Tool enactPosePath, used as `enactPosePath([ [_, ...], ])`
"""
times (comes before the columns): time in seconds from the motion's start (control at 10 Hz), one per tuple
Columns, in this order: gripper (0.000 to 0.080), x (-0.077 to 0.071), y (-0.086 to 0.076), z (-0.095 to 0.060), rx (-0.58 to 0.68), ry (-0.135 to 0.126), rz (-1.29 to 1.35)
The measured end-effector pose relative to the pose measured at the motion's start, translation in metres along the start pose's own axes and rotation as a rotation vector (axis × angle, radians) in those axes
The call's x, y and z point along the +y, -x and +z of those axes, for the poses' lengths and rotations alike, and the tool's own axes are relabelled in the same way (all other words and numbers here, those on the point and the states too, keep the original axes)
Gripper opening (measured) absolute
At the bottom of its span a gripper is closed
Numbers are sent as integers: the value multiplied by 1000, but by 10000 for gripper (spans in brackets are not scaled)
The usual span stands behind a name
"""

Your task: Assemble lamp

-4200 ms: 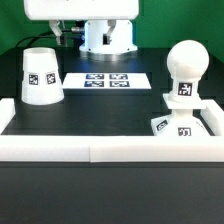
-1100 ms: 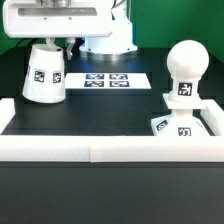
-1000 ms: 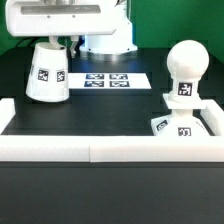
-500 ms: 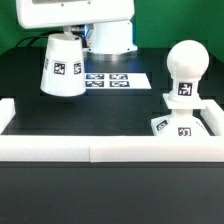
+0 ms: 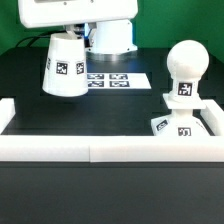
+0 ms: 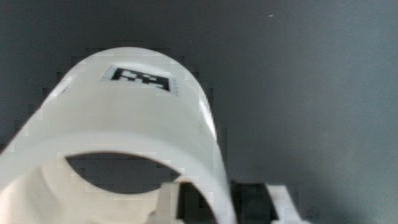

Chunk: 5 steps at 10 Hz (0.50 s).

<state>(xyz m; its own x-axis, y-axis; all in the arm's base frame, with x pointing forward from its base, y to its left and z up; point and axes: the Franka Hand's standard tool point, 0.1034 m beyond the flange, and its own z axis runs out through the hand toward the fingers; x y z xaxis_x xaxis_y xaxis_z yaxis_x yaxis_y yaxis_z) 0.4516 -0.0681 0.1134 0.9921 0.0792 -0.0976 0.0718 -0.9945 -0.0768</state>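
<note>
The white cone shade [image 5: 65, 66], with a square tag on its side, hangs tilted just above the table at the exterior view's left. My gripper [image 5: 63, 36] is shut on its upper rim, under the white wrist housing. In the wrist view the shade [image 6: 134, 120] fills the lower left of the picture, and my gripper [image 6: 224, 200] pinches its wall, one finger inside the opening and one outside. The rounded bulb [image 5: 185, 62] stands upright on the flat square base [image 5: 186, 122] at the exterior view's right, apart from the shade.
The marker board [image 5: 110, 80] lies flat behind the middle of the black table. A white rail [image 5: 100, 150] runs along the front, with a short wall [image 5: 5, 112] at the left. The robot pedestal [image 5: 108, 38] stands at the back.
The gripper came down onto the shade, closed on its rim, and lifted it. The shade has tilted and shifted toward the exterior view's right. Bulb and base have not moved.
</note>
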Motion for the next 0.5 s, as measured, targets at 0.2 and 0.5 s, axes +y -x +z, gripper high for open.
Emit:
enactPosePath([
  [0.2,46,-17,-13,-11,-1,-9,-33],
  [0.5,46,-40,-47,-42,19,-18,-71],
])
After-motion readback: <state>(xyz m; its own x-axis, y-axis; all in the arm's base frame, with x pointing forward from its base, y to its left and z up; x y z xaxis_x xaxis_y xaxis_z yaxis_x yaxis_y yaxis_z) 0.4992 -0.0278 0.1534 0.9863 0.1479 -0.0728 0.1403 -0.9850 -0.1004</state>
